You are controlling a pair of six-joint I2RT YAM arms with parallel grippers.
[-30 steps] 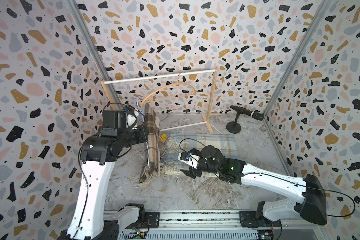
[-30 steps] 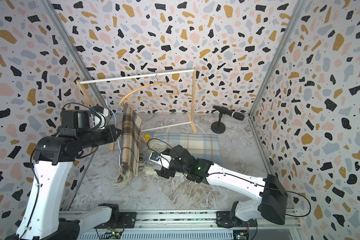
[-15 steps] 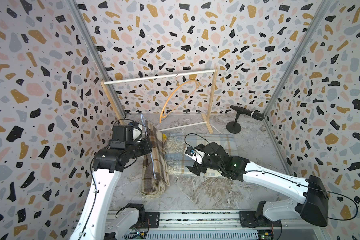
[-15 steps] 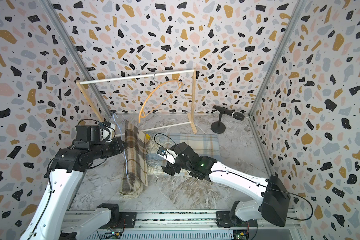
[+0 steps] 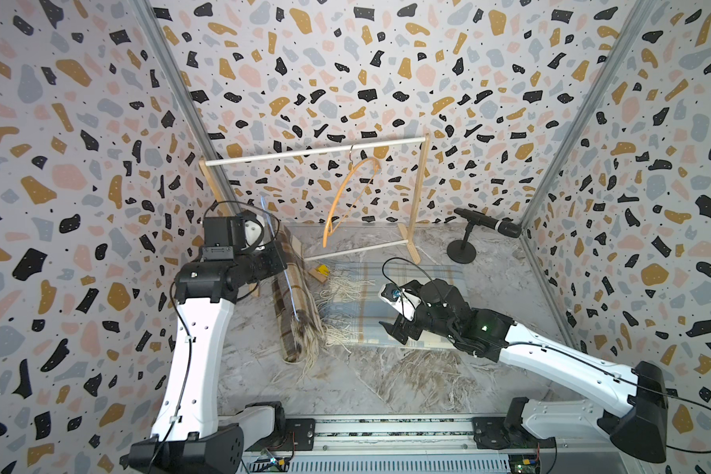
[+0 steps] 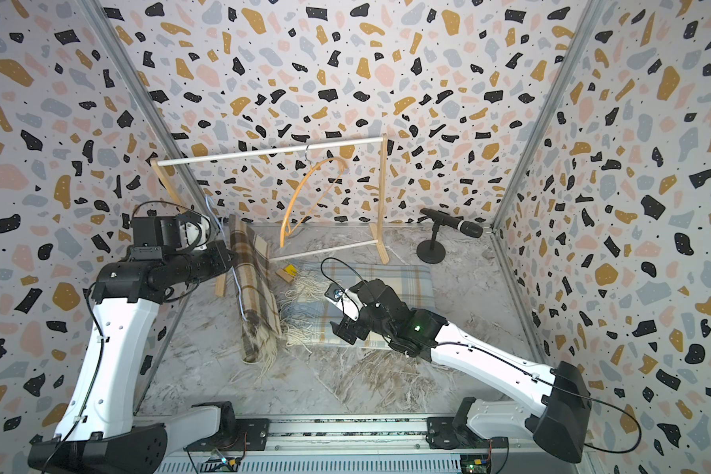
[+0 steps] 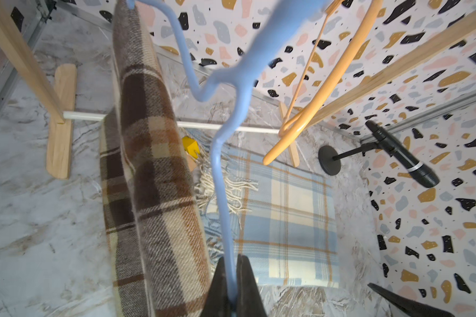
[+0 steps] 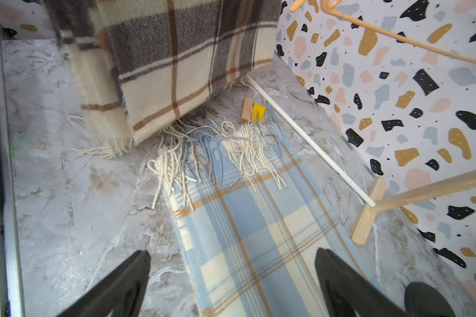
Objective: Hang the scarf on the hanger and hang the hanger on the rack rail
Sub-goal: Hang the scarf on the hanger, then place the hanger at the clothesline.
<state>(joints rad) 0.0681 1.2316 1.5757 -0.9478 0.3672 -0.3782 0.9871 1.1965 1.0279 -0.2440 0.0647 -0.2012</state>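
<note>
Left hand (image 7: pixel 232 263): pressed together on the thin rod of the blue hanger (image 7: pixel 220 153), held up over the left part of the tabletop (image 5: pixel 386 390)
Blue hanger: tilted, running from the hand toward the far left corner
Brown plaid scarf (image 5: pixel 294 299): draped over the blue hanger and slanting down along the left side of the tabletop, with its fringed lower end resting on the surface
Yellow block (image 5: pixel 323 271): small, lying on the tabletop just beside the fringe of the blue plaid scarf, near the rack's low bar
Rack (image 5: pixel 317 151): wooden frame with a white rail, standing along the far edge
Orange hanger (image 5: pixel 345 193): hooked on the rail and hanging askew
Blue plaid scarf (image 8: pixel 253 227): folded flat in the middle of the tabletop, its fringe pointing toward the brown plaid scarf and touching that scarf's lower end
Right hand (image 8: pixel 232 254): spread wide, holding nothing, poised over the near edge of the blue plaid scarf
Microphone (image 5: pixel 489 223): on a short round-based stand in the far right corner
</note>
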